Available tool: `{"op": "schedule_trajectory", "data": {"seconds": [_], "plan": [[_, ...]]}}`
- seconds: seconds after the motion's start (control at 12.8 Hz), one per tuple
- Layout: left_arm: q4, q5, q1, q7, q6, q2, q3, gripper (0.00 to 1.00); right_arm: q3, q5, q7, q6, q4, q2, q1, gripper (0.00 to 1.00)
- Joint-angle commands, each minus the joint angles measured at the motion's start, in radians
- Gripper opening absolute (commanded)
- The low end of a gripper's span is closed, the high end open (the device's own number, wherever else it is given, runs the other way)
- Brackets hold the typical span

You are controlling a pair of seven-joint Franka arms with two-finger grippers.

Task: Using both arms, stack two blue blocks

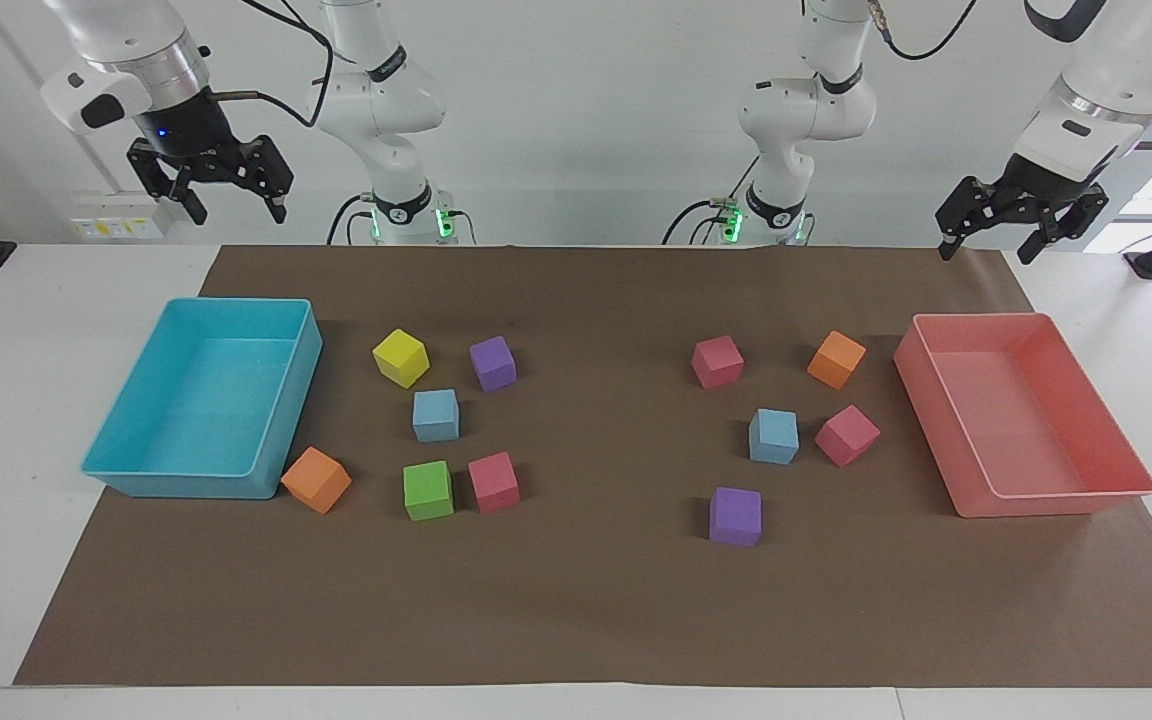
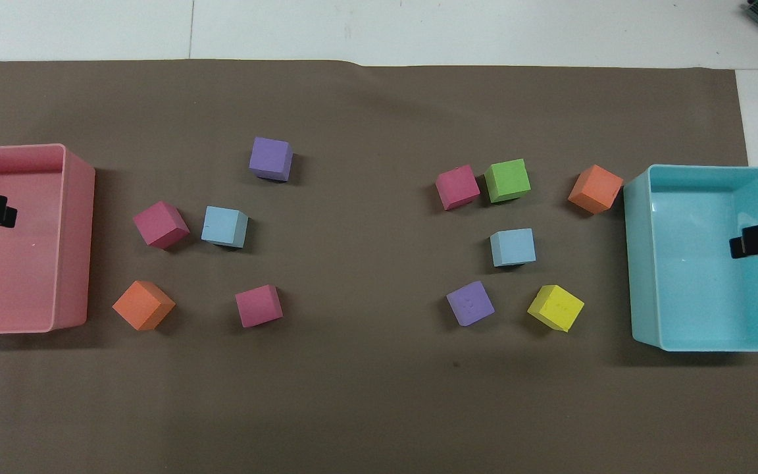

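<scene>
Two blue blocks (image 1: 435, 415) (image 1: 773, 436) lie apart; left end effector (image 1: 991, 240) and right end effector (image 1: 231, 196) hang spread, empty.

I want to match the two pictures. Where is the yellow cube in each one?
Facing view: the yellow cube sits upper middle, beside the turquoise tray.
Overhead view: the yellow cube sits lower down, toward the same tray.
Shared landmark: the blue block next to it.
</scene>
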Motion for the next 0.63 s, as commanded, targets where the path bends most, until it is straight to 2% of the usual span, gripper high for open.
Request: {"op": "schedule_trajectory", "data": {"seconds": [0.0, 0.55], "plan": [[-0.001, 0.016, 0.015, -0.002, -0.019, -0.012, -0.01, 1.0, 0.005, -0.021, 0.01, 0.007, -0.028, -0.024, -0.006, 1.0], [-0.001, 0.017, 0.015, -0.002, -0.019, -0.012, -0.011, 1.0, 0.012, -0.008, 0.01, 0.004, -0.073, -0.057, 0.006, 1.0]]}}
